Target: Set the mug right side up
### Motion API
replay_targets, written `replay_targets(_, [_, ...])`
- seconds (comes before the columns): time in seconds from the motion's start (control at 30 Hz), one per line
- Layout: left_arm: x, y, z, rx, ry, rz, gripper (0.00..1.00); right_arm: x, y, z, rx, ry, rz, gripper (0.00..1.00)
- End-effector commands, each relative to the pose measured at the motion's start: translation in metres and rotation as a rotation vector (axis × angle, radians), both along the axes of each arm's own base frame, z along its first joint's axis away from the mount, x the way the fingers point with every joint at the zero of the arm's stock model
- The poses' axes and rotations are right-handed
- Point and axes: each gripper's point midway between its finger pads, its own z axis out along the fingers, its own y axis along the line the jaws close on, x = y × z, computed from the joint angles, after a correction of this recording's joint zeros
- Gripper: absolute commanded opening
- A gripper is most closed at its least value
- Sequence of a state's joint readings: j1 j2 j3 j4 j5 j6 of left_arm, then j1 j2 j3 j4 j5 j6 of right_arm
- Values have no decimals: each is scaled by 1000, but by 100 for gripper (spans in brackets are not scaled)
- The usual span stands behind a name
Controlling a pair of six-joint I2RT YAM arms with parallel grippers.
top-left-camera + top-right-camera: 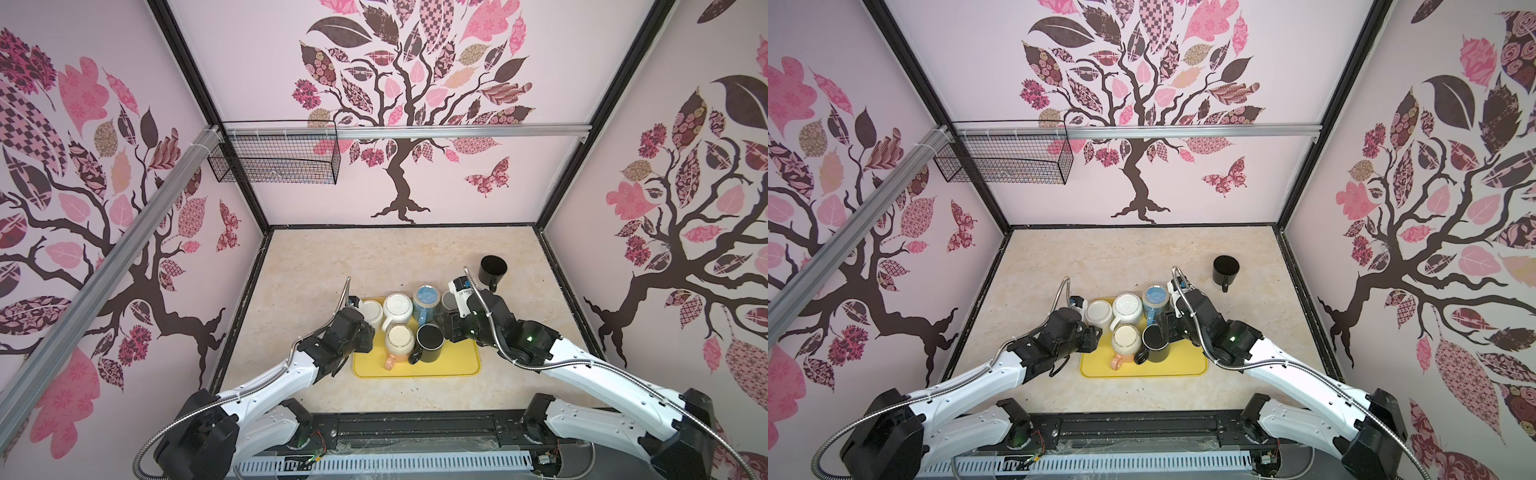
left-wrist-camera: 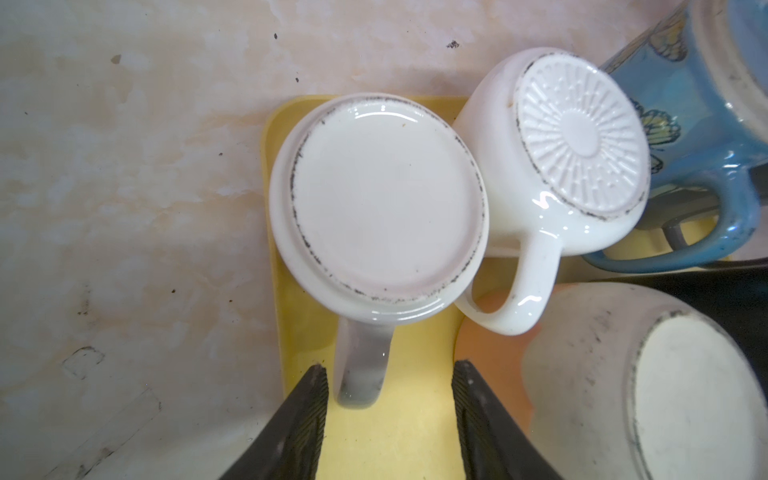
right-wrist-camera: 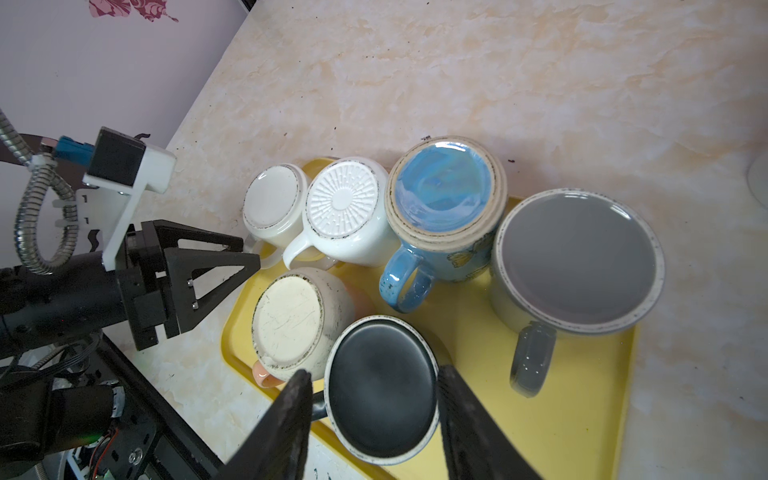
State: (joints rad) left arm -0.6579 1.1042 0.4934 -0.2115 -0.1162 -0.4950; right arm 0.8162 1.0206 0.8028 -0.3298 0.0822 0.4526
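6 mugs sit bottom up on the yellow tray [image 3: 561,415]. The white mug [image 2: 386,208] is in the tray's far left corner. The left gripper [image 2: 388,370] has its jaws apart, 1 on each side of that mug's handle. The black mug [image 3: 382,399] sits beyond and below the right gripper's open, empty jaws.

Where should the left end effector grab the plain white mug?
Likely by its handle, from the near side. The white mug sits base-up in the tray's far left corner, the ribbed mug close on its right; the handle points at the left end effector, its tip between the open jaws.
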Motion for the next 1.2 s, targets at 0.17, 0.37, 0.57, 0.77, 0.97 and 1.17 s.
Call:
replay_targets(0.17, [14,2,6,64,-31,6,51,2,-5,6,-4,-29,-18,52])
replay_targets(0.37, [23,4,8,113,-40,18,45,4,-6,1,-27,-33,-20,52])
replay_targets(0.57, [29,0,6,131,-29,14,41,4,-6,0,-29,-37,-20,52])
replay_targets(0.77, [33,-1,7,145,-27,15,39,4,-8,0,-28,-42,-20,52])
replay_targets(0.97, [36,-2,7,160,-28,12,37,4,-9,1,-29,-54,-21,52])
replay_targets(1.17, [38,0,4,185,-24,18,34,3,-11,3,-29,-62,-22,52])
